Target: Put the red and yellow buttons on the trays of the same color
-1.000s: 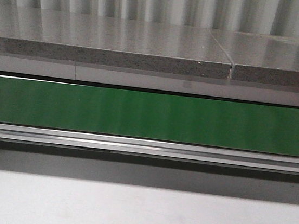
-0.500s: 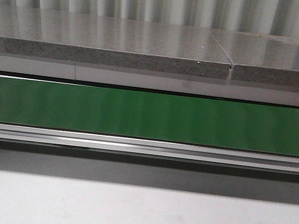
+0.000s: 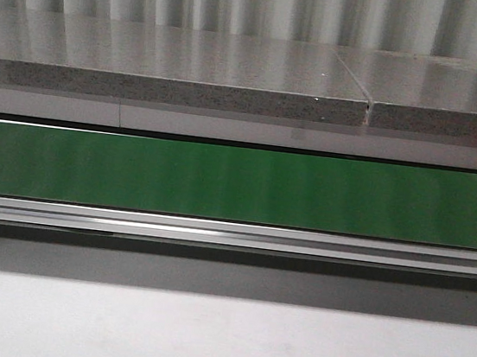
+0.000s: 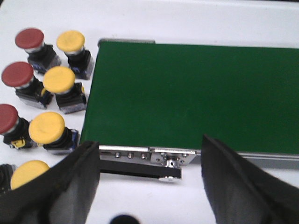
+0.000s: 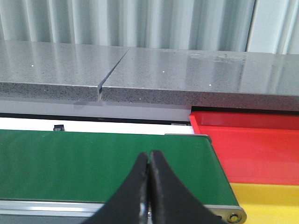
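Red buttons (image 4: pixel 17 74) and yellow buttons (image 4: pixel 59 80) are standing upright in paired columns; red tray (image 5: pixel 252 149) is adjoining yellow tray (image 5: pixel 266 203).

The right gripper (image 5: pixel 149 179) hung closed over the green belt (image 5: pixel 93 163), beside red tray (image 5: pixel 252 149) and yellow tray (image 5: pixel 266 200).

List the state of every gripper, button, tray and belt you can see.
left gripper: open, empty, above the belt's end.
right gripper: shut, holding nothing.
red buttons: upright beside the belt, unpicked.
yellow buttons: upright next to the red ones, unpicked.
green conveyor belt: bare.
red tray: no button visible.
yellow tray: no button visible.
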